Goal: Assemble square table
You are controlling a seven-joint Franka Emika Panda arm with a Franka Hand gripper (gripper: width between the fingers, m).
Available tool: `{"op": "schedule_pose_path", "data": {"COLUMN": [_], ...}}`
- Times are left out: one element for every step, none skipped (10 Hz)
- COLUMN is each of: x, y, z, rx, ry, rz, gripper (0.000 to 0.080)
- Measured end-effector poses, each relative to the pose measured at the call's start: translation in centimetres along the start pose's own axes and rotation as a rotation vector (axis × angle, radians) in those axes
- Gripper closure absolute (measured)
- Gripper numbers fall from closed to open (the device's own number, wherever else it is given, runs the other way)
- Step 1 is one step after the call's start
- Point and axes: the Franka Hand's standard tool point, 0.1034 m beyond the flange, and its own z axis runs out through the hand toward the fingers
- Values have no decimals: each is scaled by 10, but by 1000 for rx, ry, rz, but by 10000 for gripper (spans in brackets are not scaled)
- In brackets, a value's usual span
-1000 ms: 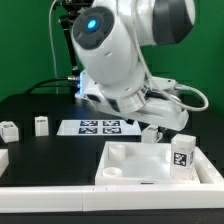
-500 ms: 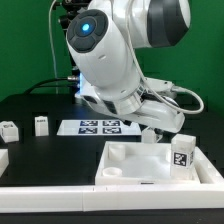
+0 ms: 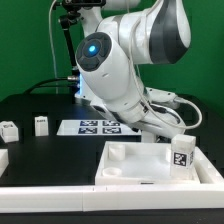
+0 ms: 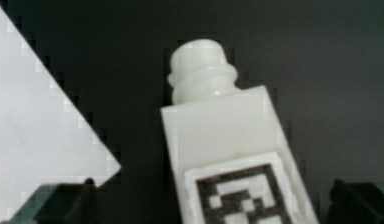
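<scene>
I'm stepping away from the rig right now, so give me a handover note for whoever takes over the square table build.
Fingers: open, either side of a leg lying on the black table, not gripping it.
Slab: hollow face up at the front, one leg fitted at its front right corner.
Two more legs: lying at the exterior view's left, beside the marker board.
Done: one leg joined so far.
Left: likely close on this leg, fit it to the slab, then the others.

Black table (image 4: 331,70) lies open either side of the leg (image 4: 224,130).
</scene>
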Motion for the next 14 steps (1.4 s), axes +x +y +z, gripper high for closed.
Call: {"op": "schedule_pose_path", "data": {"x": [0,0,0,0,0,0,0,0,0,0,1,-3,-8,-18], "y": [0,0,0,0,0,0,0,0,0,0,0,-4,-13,-17], "z": [0,0,0,0,0,0,0,0,0,0,-5,-34,-65,-89], "rx": [0,0,1,1,1,1,1,1,1,1,-2,-51,-45,-37], "ry": [0,0,0,0,0,0,0,0,0,0,3,12,44,76], "rz": [1,1,1,1,1,2,2,2,2,2,-1,-39,-72,-97], "gripper": [277,418,514,514,513,513,513,513,513,513,512,512,512,512]}}
